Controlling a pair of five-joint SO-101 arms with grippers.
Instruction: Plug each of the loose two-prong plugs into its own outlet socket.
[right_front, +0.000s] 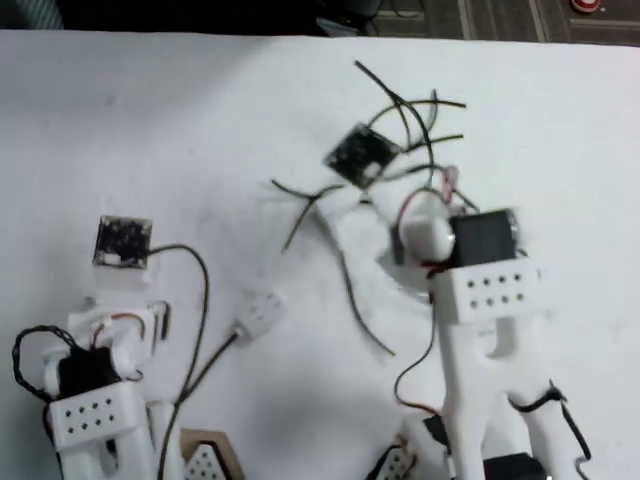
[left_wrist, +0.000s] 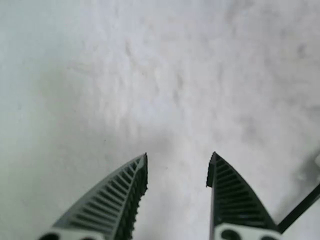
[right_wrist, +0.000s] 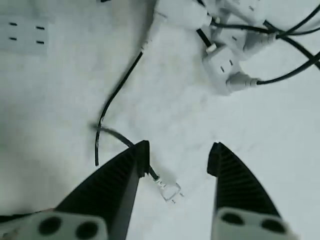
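Here the right hand (right_wrist: 180, 145) hangs low over the white table (right_front: 150, 120), its two dark ribbed fingers (right_wrist: 117, 190) set well apart with nothing clamped between them. A small pale two-prong plug (right_wrist: 170, 191) lies flat on the table in the gap, just beside one finger, and its thin lead (right_wrist: 152, 175) slips away behind that finger. Farther off, a long black cord (right_wrist: 120, 90) crosses the table towards a cluster of white socket pieces (right_wrist: 222, 65), each with its own dark cable. A flat outlet block (right_wrist: 24, 32) with slots on its face lies well apart from that cluster. In the high view a white socket block (right_front: 262, 310) rests on the table between the two arms, and a dark cable (right_front: 205, 360) trails from it towards the near edge. The left hand (left_wrist: 180, 156) is parted too, holding nothing, poised over bare table; a black wire (left_wrist: 300, 212) cuts across one corner of its wrist view.
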